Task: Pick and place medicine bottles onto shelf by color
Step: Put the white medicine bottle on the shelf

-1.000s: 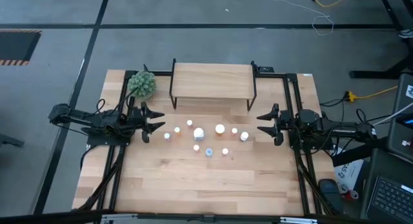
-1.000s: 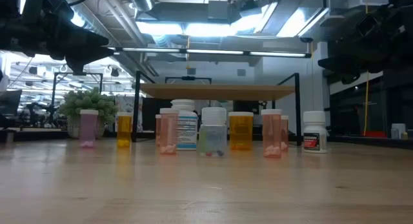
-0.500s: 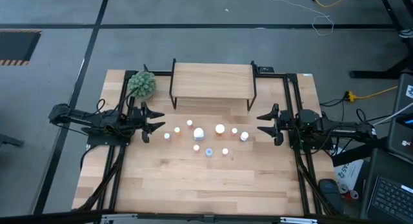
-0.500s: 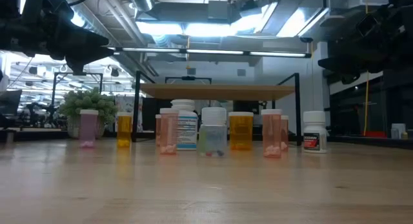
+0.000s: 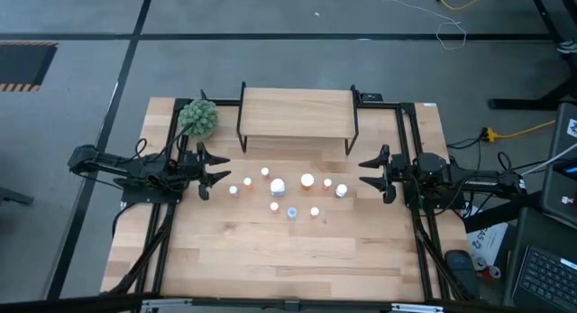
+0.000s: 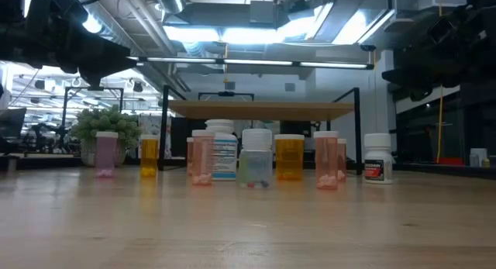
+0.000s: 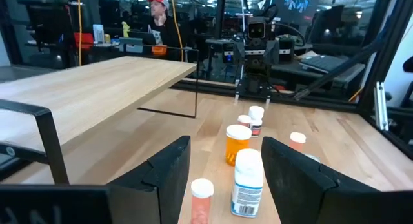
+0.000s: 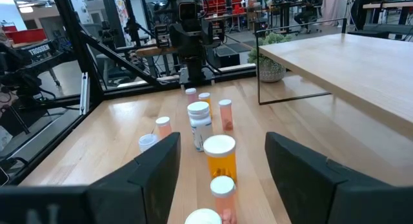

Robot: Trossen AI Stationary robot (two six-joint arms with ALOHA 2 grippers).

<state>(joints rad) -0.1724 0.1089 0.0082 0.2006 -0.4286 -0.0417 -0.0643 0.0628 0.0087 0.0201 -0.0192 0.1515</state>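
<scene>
Nothing placed yet – shelf (image 5: 296, 112) bare, all bottles (image 5: 287, 194) on the table in front of it – left gripper (image 5: 216, 171) and right gripper (image 5: 367, 174) both apart, empty, flanking.

- The worktop (image 5: 270, 259) is pale wood planking, standing on a grey floor (image 5: 270, 65) marked with dark lines.
- A striped hazard patch (image 5: 22, 65) lies on the floor at far left.
- A yellow cable (image 5: 518, 130) and a thin white cord (image 5: 446, 29) trail over the floor on the right.
- Bright ceiling lights (image 6: 256, 32) and exposed ducts hang overhead.
- Dark desks with equipment (image 7: 116, 46) fill the room beyond; a person (image 7: 160, 17) is there.
</scene>
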